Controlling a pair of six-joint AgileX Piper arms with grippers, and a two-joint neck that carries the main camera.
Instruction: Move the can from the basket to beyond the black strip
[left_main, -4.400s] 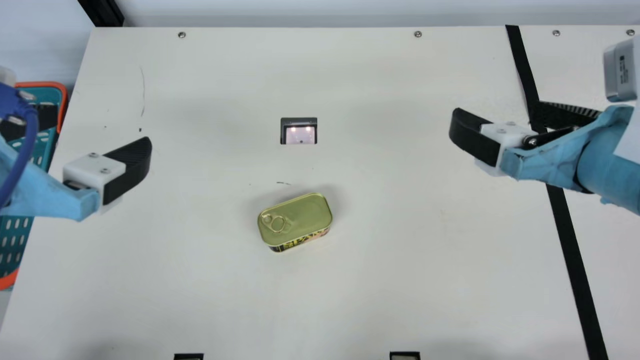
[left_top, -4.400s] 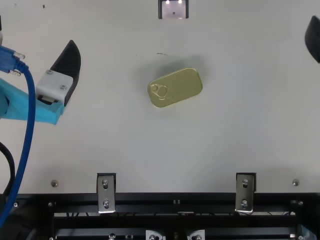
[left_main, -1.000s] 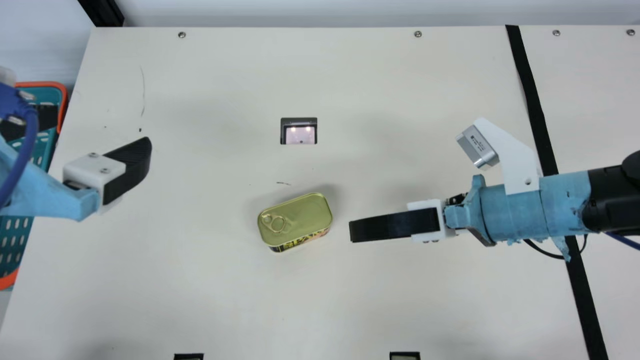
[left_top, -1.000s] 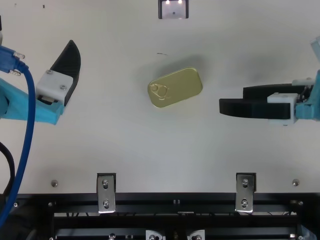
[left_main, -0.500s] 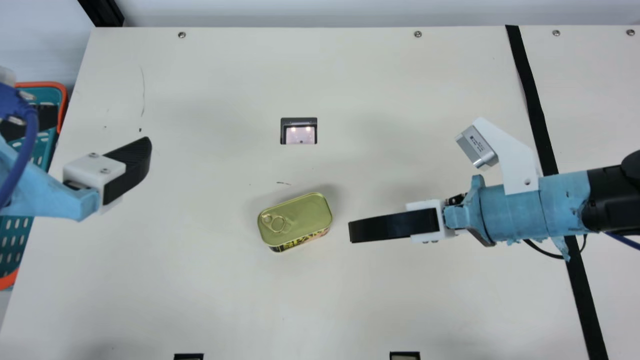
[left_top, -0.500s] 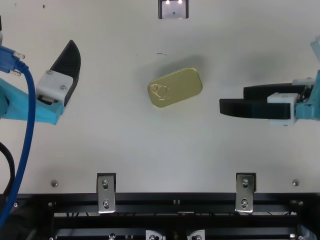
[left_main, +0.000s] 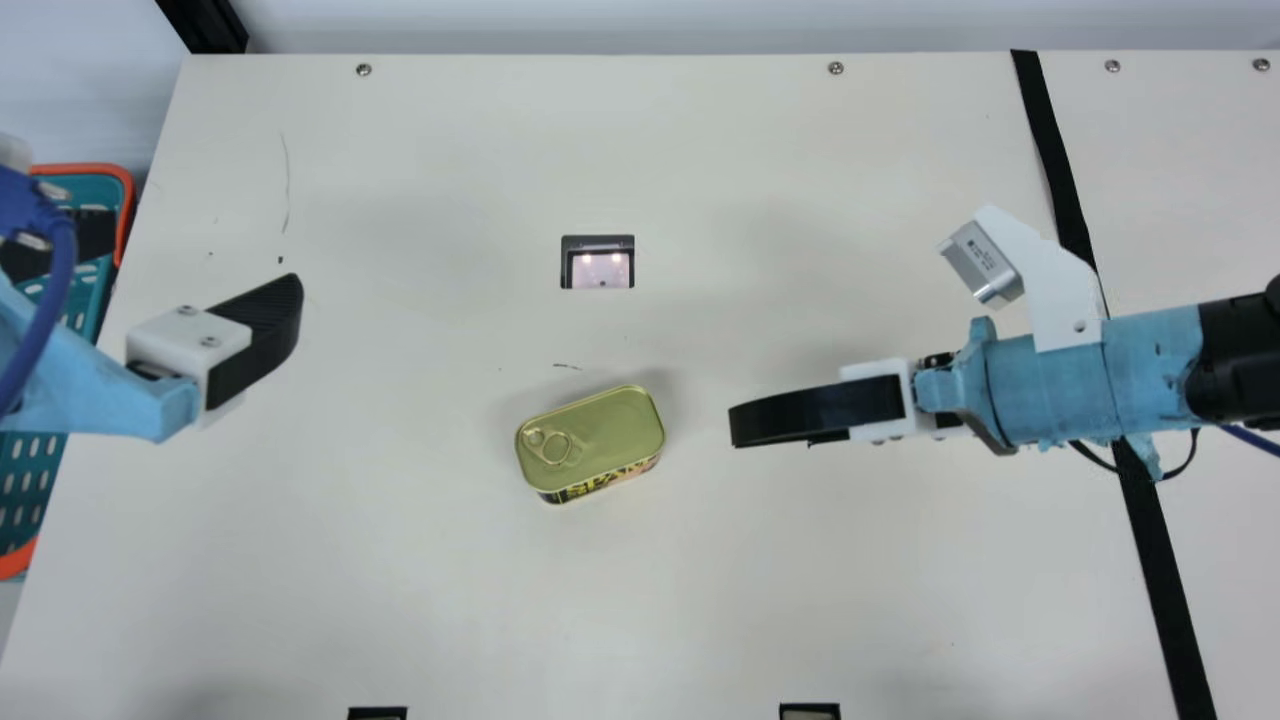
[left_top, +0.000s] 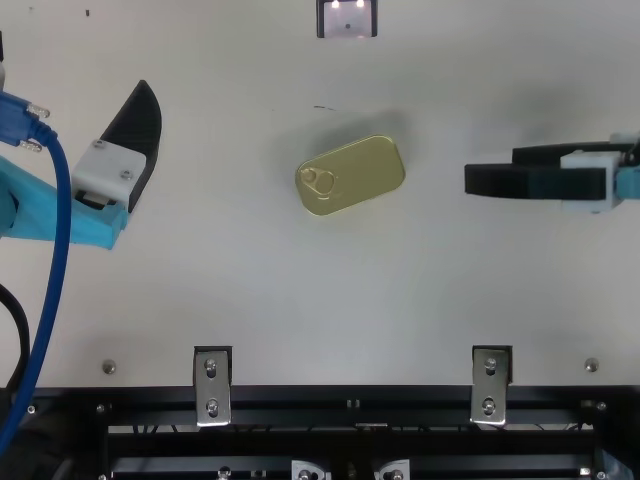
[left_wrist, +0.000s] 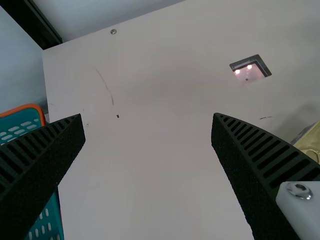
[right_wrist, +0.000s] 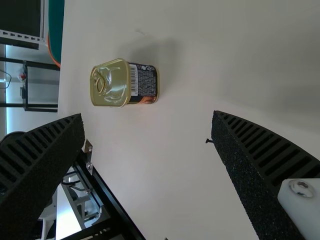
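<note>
One can (left_main: 590, 440) lies flat mid-table, ring-pull end toward the L arm, out of the basket (left_main: 128, 220) but short of the black strip (left_main: 1168, 590). So approx. half done, I'd say: the leg out of the basket looks finished, the 2nd leg, over the strip, isn't. Step in hand is prob. the pick-up by the R arm. R gripper (right_wrist: 147, 117) is open, nothing in it, held off to the can's right, w/ its forearm across the strip. L gripper (left_wrist: 147, 120) is also open & empty, on the basket side of the table (left_main: 400, 560), well apart from the can. Next move, my guess: bring R gripper over to the can, turn to suit its slant, go low, close on the long sides, lift, carry past the strip & set down. Risk: a skewed approach may nudge or spin it. Hard to make out: basket is cut off at the main view's edge & partly behind the L arm, so can't tell what's inside; a stretch of strip is under the R arm; in the main view R gripper is side-on, so its gap reads poorly there, clearer in its wrist view; L wrist view gets just a corner of the can.
</note>
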